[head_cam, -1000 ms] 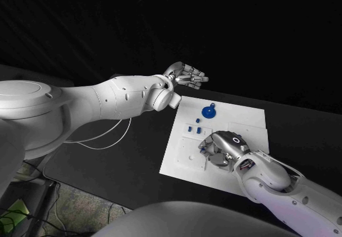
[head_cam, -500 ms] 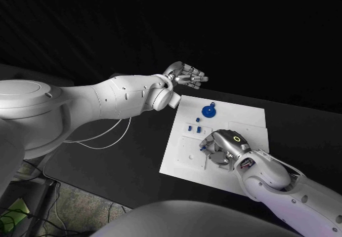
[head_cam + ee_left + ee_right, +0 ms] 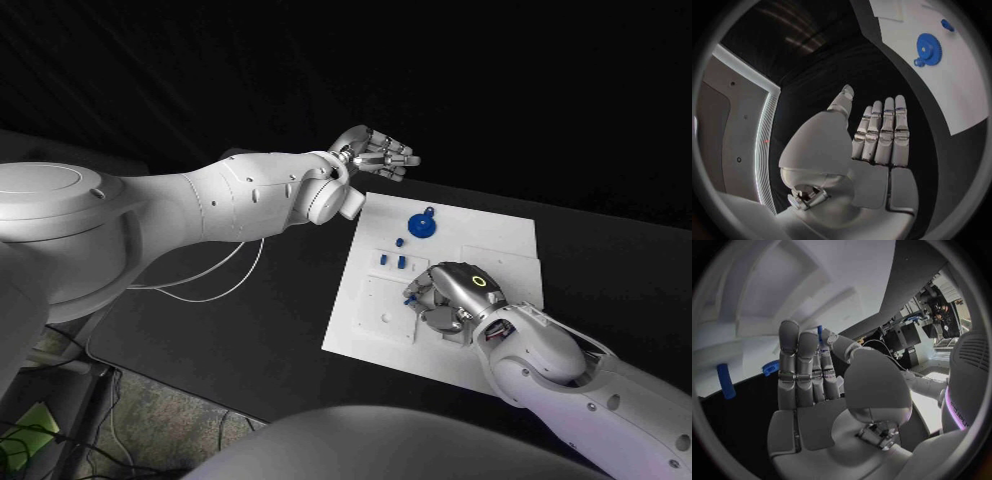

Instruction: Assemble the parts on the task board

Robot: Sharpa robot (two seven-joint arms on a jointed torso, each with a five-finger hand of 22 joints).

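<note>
Tabletop [image 3: 216, 330]: black, dark background behind it.
Task board [image 3: 498, 240]: white plate mid-tabletop, tilted in the head view; far corner also seen from the left wrist [image 3: 967, 90].
Blue gear [image 3: 421, 225]: round part with a small knob, lying near the board's far edge; clear in the left wrist view [image 3: 928, 47].
Small blue pegs [image 3: 392, 262]: standing together near the board's left edge, nearer than the gear.
Left hand [image 3: 375, 153]: off the board, above the tabletop just past its far left corner; fingers [image 3: 879, 132] straight, side by side, holding nothing.
Right hand [image 3: 450, 300]: low over the board's middle, knuckles up; a thin blue part [image 3: 820, 335] is pinched between thumb and fingertip.
</note>
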